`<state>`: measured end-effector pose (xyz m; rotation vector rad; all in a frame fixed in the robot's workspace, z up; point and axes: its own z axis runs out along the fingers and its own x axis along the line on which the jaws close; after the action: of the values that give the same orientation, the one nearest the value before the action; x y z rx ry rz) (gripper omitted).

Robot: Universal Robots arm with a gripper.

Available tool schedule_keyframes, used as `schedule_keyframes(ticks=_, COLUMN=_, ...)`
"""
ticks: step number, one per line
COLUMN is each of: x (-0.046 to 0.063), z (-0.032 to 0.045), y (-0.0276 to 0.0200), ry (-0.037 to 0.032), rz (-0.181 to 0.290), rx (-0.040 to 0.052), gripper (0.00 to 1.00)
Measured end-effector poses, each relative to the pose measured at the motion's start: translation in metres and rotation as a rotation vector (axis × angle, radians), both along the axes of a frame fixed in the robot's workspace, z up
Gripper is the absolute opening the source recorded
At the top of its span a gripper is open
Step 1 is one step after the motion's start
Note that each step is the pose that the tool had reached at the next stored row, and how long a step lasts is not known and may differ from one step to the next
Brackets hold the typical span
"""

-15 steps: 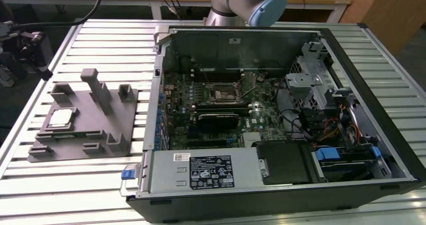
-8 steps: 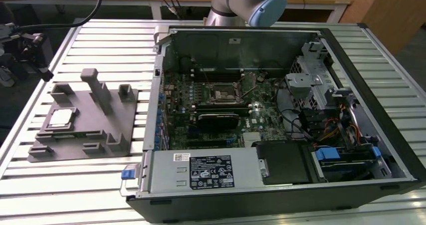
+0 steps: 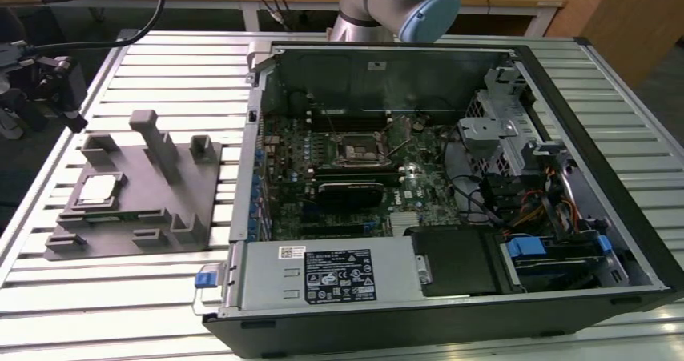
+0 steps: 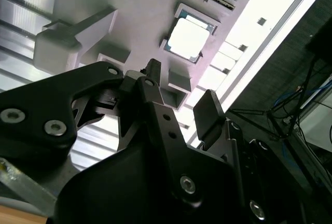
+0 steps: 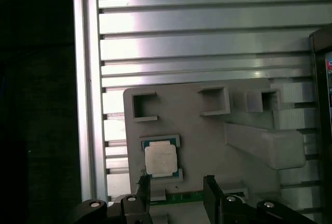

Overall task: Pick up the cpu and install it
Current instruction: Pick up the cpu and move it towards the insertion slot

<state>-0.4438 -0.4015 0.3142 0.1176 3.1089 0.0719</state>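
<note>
Silvery-topped cpu (image 5: 161, 160) lies flat in a pocket of the grey tray (image 5: 199, 133) on the slatted surface (image 5: 207, 27), likely kept square for pickup, my end effector (image 5: 176, 195) spread and empty close by it.

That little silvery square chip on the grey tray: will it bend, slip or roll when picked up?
Probably stiff: the cpu looks like a flat metal-topped plate. Likely light, being thin and small on the grey tray. Its shiny top may be slippery; lying flat, it shouldn't roll.
</note>
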Motion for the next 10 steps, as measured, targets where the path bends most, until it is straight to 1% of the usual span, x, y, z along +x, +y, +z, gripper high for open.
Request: schedule_keyframes(ticks=10, x=0.0, z=-0.0065, y=0.0, ry=0.0001, rz=0.0, rx=-0.0003, gripper=0.53)
